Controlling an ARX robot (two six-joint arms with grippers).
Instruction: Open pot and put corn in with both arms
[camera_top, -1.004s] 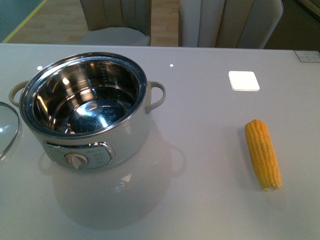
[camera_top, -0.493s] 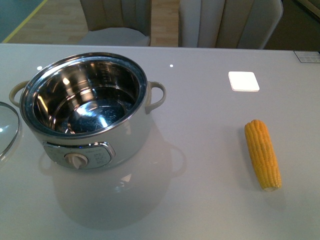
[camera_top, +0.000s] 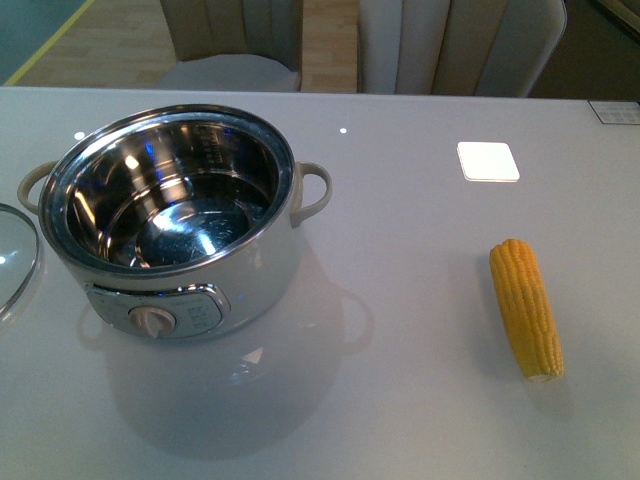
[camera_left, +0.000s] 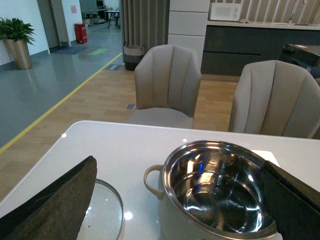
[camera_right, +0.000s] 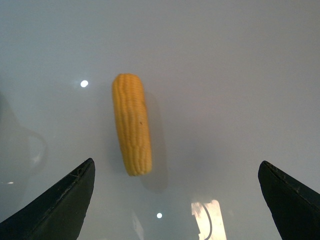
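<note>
While the right gripper (camera_right: 176, 161) hangs spread wide, corn (camera_right: 131, 125) untouched beyond its fingertips, flat on table (camera_right: 230, 75).

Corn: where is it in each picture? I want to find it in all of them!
Front view: the corn lies on the right of the table, apart from the pot.
Left wrist view: not in it; the pot shows instead.
Right wrist view: the corn lies just ahead of the open right gripper, untouched.
Shared landmark: the glossy white table, in all three.
</note>
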